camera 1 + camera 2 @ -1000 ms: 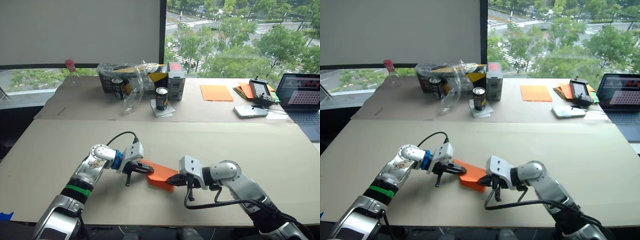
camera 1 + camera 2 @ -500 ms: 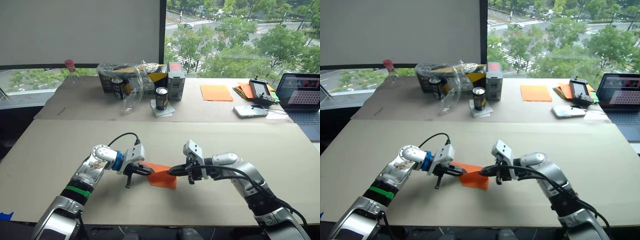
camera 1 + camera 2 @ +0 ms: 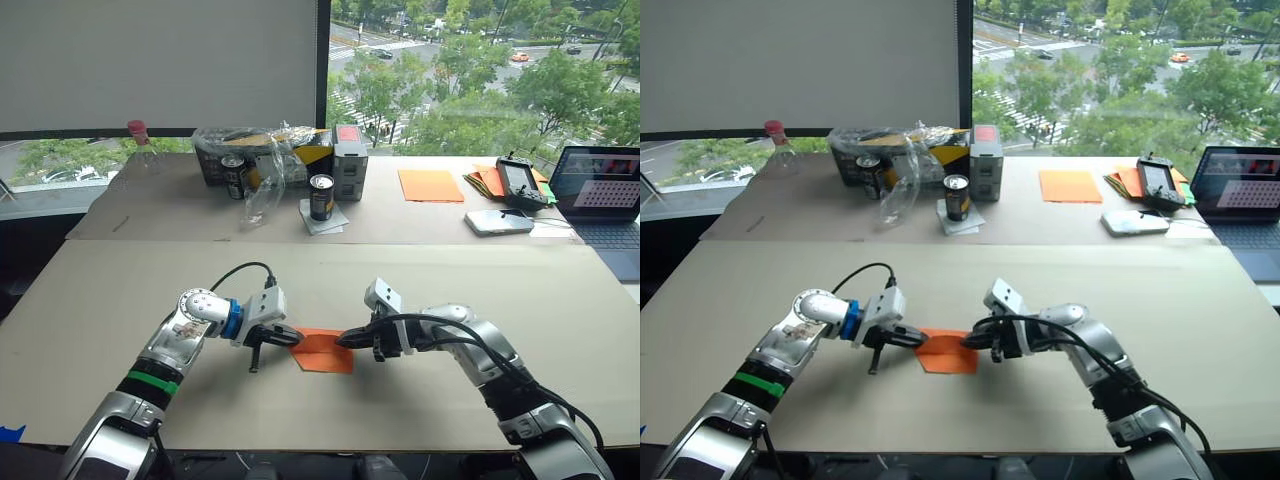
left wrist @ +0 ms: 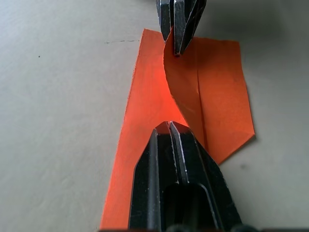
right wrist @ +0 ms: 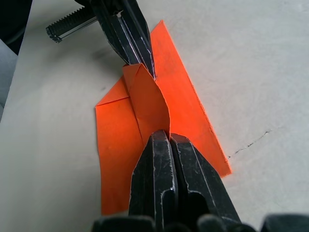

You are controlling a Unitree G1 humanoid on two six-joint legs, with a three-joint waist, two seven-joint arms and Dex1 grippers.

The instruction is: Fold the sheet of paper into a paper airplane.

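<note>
Silver arms, black cables, black pincer (image 3: 292, 339) fingers.

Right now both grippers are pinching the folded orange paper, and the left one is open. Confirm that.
Not quite. The left gripper is shut on the folded orange paper, as the left wrist view shows. The right gripper is pinching it too, as you said.
</note>
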